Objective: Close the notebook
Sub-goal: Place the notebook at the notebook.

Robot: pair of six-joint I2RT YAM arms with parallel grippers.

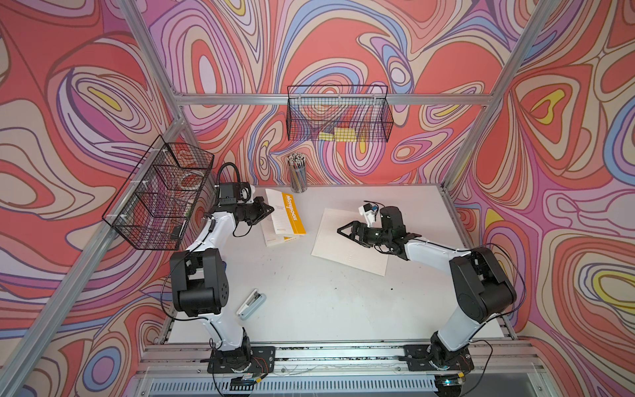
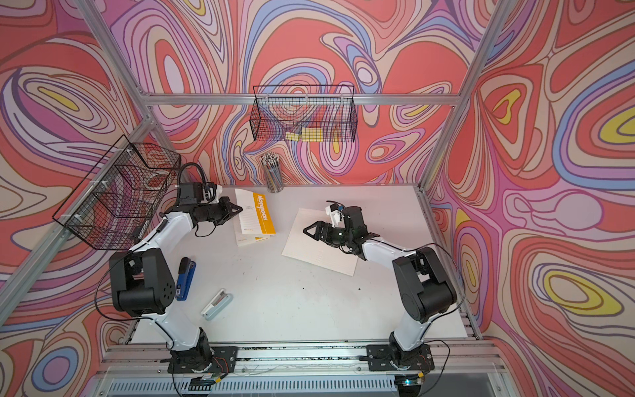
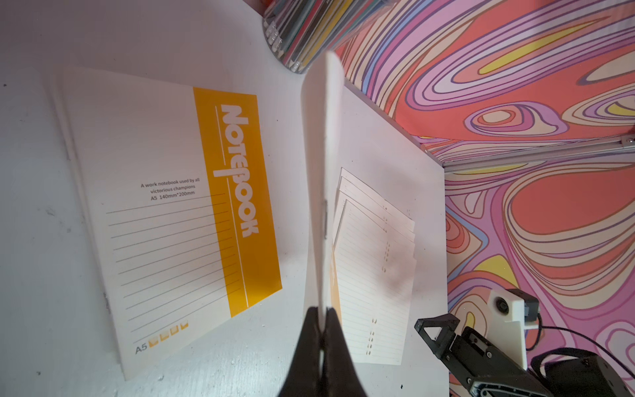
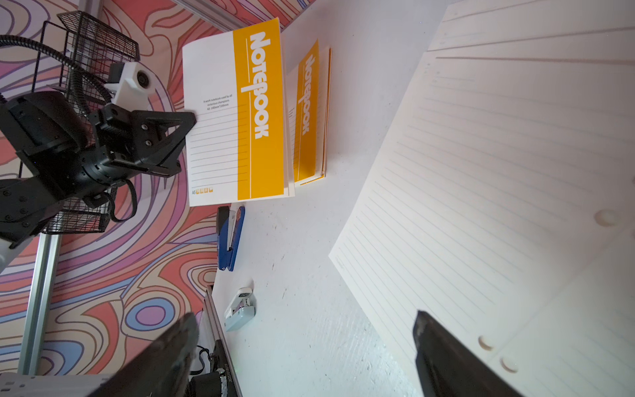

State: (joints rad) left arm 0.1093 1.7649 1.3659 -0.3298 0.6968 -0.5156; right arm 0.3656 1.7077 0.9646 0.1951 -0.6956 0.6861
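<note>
On the white table (image 1: pixel 309 292), the notebook (image 1: pixel 285 216) lies near the back edge, left of middle, beside the pencil cup (image 1: pixel 298 178). The left gripper (image 1: pixel 270 209) pinches a second, raised notebook's edge; the right gripper (image 1: pixel 342 231) hangs spread above loose lined sheets (image 1: pixel 343 261).

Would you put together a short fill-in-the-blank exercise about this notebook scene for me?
1. The left gripper is ___ on the raised notebook.
2. Over the loose lined sheets, the right gripper is ___.
3. The word printed on the notebook's yellow stripe is ___.
4. The clear cup at the back of the table holds ___.
Missing words: shut, open, Notebook, pencils.
</note>
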